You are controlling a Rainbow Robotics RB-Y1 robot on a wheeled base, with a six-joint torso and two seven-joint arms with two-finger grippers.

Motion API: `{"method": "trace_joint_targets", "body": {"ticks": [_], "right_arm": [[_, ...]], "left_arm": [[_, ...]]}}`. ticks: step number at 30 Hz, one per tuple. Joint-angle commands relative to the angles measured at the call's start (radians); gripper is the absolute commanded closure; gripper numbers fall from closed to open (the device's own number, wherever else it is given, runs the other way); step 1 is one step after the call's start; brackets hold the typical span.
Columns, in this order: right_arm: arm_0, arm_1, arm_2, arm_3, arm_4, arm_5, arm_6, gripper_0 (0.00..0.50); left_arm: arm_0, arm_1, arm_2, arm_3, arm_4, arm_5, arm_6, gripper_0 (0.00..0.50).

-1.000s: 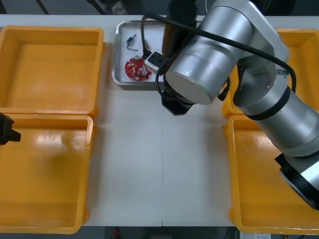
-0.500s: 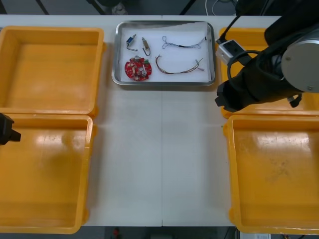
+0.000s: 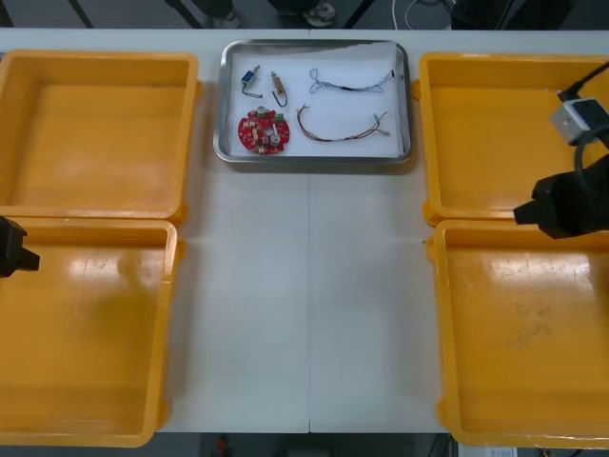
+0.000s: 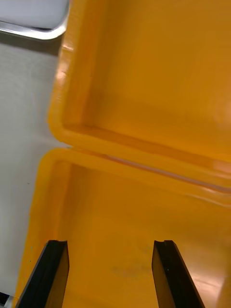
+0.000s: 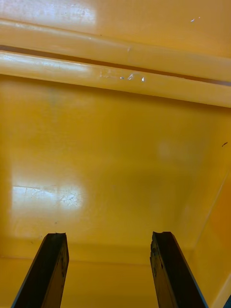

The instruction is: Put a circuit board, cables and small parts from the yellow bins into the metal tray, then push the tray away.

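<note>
The light table carries four bins: the far left yellow bin, the near left yellow bin, the far right yellow bin and the near right yellow bin.

Between the two far bins, by the table's far edge, you see the metal tray, white inside.

Your right gripper hangs over the near right yellow bin, close to the rims where the two right bins meet. Its fingers stand wide apart and hold nothing.

Your left gripper sits at the table's left edge over the near left yellow bin, near the wall it shares with the far one. Its fingers are also spread, with nothing between them.

Inside the tray, on the side toward the right bins, lie two thin cables: the far cable and the near cable, apart from each other.

The round red circuit board lies flat in the tray's near left part.

Just beyond it you find two small metal parts, one beside the other, not touching.
</note>
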Motion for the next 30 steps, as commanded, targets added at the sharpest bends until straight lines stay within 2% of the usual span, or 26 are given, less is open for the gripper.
{"method": "trace_joint_targets", "body": {"ticks": [1, 6, 12, 20, 30], "right_arm": [[0.104, -0.071, -0.088, -0.057, -0.012, 0.003, -0.028, 0.0], [0.197, -0.079, -0.146, -0.057, -0.016, 0.003, -0.033, 0.0], [0.262, -0.08, -0.197, -0.057, -0.002, 0.003, -0.045, 0.0], [0.271, -0.09, -0.197, -0.057, 0.024, 0.003, -0.065, 0.0], [0.266, -0.09, -0.194, -0.057, 0.021, 0.003, -0.105, 0.0]], "left_arm": [[0.017, 0.037, 0.025, -0.028, 0.007, 0.006, -0.106, 0.0], [0.017, 0.037, 0.025, -0.028, 0.007, 0.006, -0.106, 0.0], [0.017, 0.037, 0.025, -0.028, 0.007, 0.006, -0.106, 0.0], [0.017, 0.037, 0.025, -0.028, 0.007, 0.006, -0.106, 0.0], [0.017, 0.037, 0.025, -0.028, 0.007, 0.006, -0.106, 0.0]]}}
